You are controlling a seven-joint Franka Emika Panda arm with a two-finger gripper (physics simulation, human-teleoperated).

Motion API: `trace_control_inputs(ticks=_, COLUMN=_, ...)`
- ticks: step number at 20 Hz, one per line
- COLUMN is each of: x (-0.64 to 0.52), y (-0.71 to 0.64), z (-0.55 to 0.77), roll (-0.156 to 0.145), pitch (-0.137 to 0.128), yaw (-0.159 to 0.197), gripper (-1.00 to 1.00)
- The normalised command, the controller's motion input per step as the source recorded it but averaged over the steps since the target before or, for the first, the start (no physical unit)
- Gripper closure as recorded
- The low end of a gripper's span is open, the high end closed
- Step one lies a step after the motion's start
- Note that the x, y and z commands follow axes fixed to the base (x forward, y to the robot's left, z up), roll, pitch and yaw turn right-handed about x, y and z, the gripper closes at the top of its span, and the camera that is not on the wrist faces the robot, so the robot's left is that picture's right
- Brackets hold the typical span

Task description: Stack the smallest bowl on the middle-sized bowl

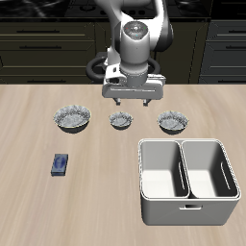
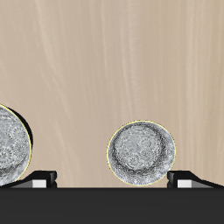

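The smallest bowl [image 1: 120, 119], grey-white speckled with a scalloped rim, stands upright on the table between the two wider bowls. It also shows in the wrist view [image 2: 142, 152]. The middle-sized bowl [image 1: 174, 120] stands apart beside it; only part of its rim shows at the wrist view's edge [image 2: 10, 144]. My gripper [image 1: 131, 100] hangs above the table just behind the smallest bowl, slightly toward the middle-sized one. It is open and empty, with both fingertips [image 2: 188, 178] spread wide in the wrist view.
The largest matching bowl [image 1: 72, 118] stands on the other side of the smallest bowl. A white two-compartment bin [image 1: 187, 197] sits near the table's front edge. A small blue object [image 1: 61, 164] lies in front of the largest bowl.
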Motion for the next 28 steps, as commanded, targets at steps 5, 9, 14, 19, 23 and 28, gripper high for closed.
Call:
trace_control_inputs(ticks=5, x=0.0, y=-0.04, z=-0.19, roll=-0.007, pitch=0.018, yaw=-0.007, gripper=-1.0)
trace_control_inputs(ticks=9, x=0.02, y=0.03, z=-0.36, roll=-0.005, pitch=0.039, yaw=0.005, gripper=-1.0)
trace_control_inputs(ticks=14, x=0.01, y=0.1, z=-0.37, roll=0.01, pitch=0.053, yaw=-0.009, gripper=-1.0)
trace_control_inputs(ticks=19, x=0.01, y=0.02, z=-0.35, roll=0.011, pitch=0.055, yaw=-0.01, gripper=-1.0)
trace_control_inputs(ticks=23, x=-0.02, y=0.05, z=-0.4, roll=0.038, pitch=0.035, yaw=-0.026, gripper=1.0)
trace_control_inputs(ticks=28, x=-0.03, y=0.02, z=-0.11, roll=0.002, pitch=0.024, yaw=-0.024, gripper=1.0)
